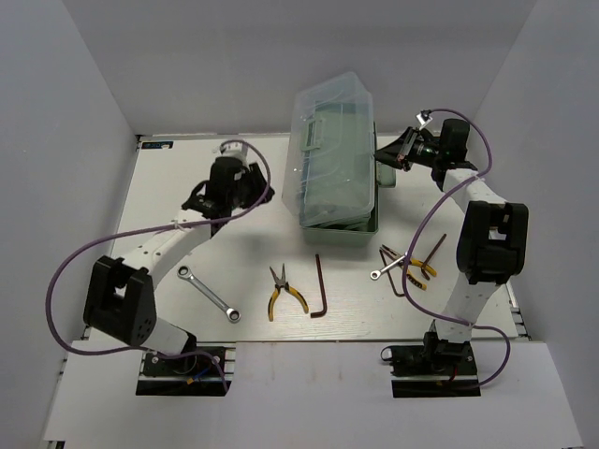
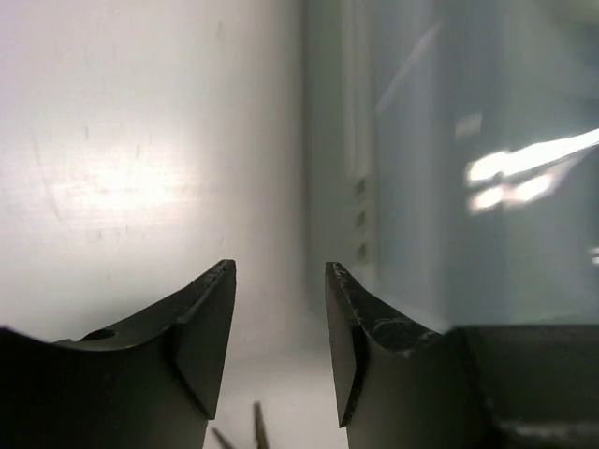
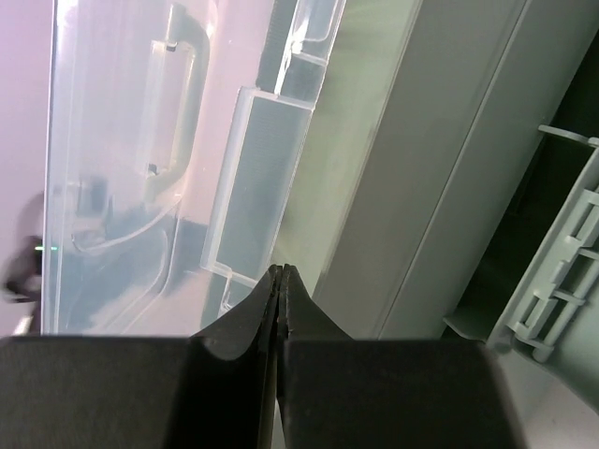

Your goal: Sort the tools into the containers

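No txt, brand, nr or sign legible in any view. Small dark strip [image 1: 157, 144] at far-left edge of the table [image 1: 253, 323]: too small to tell if it bears print. The toolbox [image 1: 332, 140] w/ clear lid: no readable marking.

White table [image 1: 356, 313], matte, with a glare patch in the left wrist view. Plain white walls box it in: left wall [image 1: 56, 140], back wall [image 1: 281, 56], right wall [image 1: 562, 140]. Small label [image 1: 157, 144] at the table's far-left corner, text unreadable. White panel [image 1: 309, 393] along the near edge.
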`<state>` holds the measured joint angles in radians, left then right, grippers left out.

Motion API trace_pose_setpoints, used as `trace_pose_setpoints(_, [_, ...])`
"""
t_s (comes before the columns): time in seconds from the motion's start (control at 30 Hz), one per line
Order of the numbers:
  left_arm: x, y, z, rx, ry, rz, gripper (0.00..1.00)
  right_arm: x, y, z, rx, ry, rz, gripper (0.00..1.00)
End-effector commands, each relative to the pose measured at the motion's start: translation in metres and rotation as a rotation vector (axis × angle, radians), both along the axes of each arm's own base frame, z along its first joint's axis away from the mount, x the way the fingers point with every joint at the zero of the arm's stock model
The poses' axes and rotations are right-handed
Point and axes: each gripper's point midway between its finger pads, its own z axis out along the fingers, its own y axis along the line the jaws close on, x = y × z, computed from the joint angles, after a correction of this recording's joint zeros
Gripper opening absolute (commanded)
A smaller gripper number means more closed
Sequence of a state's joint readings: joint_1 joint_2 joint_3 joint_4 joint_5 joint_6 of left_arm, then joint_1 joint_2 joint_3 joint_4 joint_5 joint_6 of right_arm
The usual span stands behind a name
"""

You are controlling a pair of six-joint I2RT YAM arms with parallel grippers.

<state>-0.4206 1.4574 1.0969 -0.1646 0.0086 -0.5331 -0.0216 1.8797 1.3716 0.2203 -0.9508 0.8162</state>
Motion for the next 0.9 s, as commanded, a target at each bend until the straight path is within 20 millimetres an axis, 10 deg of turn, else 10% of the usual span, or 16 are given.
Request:
trace_pose_setpoints(0.0, [-0.006, -0.017, -0.031, -0.093, 0.043, -0.047, 0.53, -0.012, 0.011, 0.054, 0.021, -0.147, 0.06, 0.0])
trace_pose_setpoints(0.43, [-0.014, -0.075, -0.084, -0.361, 0.142, -0.204, 0.42, -0.023, 0.013, 0.066, 0.021, -0.154, 0.073, 0.0])
trace_pose_setpoints(0.87, [-0.019, -0.1, -0.093, -0.494, 0.191, -0.279, 0.41, -0.035, 0.037, 0.072, 0.023, -0.148, 0.124, 0.0])
